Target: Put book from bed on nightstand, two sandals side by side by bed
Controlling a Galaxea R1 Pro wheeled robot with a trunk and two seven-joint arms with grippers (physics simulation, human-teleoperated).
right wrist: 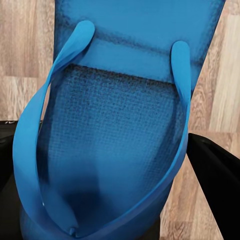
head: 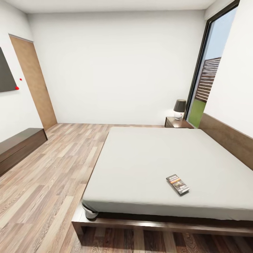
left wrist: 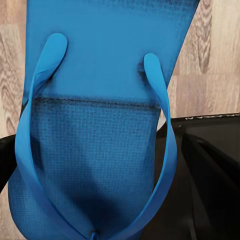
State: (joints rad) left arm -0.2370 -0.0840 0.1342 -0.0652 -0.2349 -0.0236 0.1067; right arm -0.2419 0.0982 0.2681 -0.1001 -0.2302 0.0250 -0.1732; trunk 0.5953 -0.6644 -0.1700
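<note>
The book (head: 177, 184) lies flat on the light-grey mattress of the bed (head: 147, 221), near the bed's near side edge and well apart from the nightstand (head: 175, 122), which stands at the bed's far head corner with a dark-shaded lamp (head: 179, 108) on it, beside the tall window (head: 208, 84). One blue sandal (left wrist: 95, 125) sits close before the left wrist camera between dark gripper parts over the wood-plank floor (head: 45, 175), and the other sandal (right wrist: 120, 130) likewise before the right wrist camera. Each seems held, but I cannot tell whether either pincer is clenched, since the fingertips are hidden.
</note>
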